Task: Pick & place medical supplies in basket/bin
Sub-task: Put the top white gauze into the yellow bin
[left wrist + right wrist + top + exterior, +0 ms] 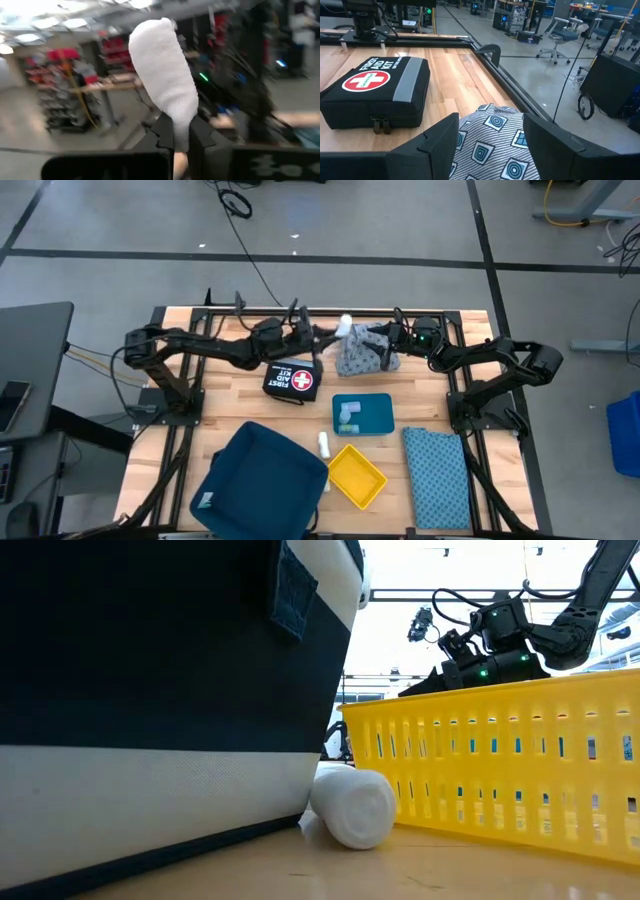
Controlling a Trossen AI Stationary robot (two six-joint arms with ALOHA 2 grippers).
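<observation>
My left gripper (328, 333) reaches over the table's far edge and is shut on a white roll (345, 325), which fills the left wrist view (162, 70). Close to its right, my right gripper (385, 350) is part open around the grey-blue patterned cloth bundle (358, 358), seen between its fingers in the right wrist view (495, 145). A second white roll (324, 445) lies on its side on the wood between bin and basket, also in the low view (350, 805). The flat blue patterned cloth (436, 475) lies spread near the right near corner. My left gripper (181, 125) pinches the white roll by one end (182, 137) between its two fingers. The rest of the roll stands out past the fingertips, lifted clear with the room behind it. My right gripper (491, 125) has the patterned bundle's upper folds (492, 117) between its two fingers, several layers of cloth. The fingers come from the table's right side, slanting down. Whether the bundle's underside rests on the table I cannot tell.
A black first aid kit (293, 378) lies just in front of my left gripper. A teal tray (378, 420) with a small white item sits mid-table. The yellow basket (357, 476) and dark blue bin (258, 480) stand at the near edge.
</observation>
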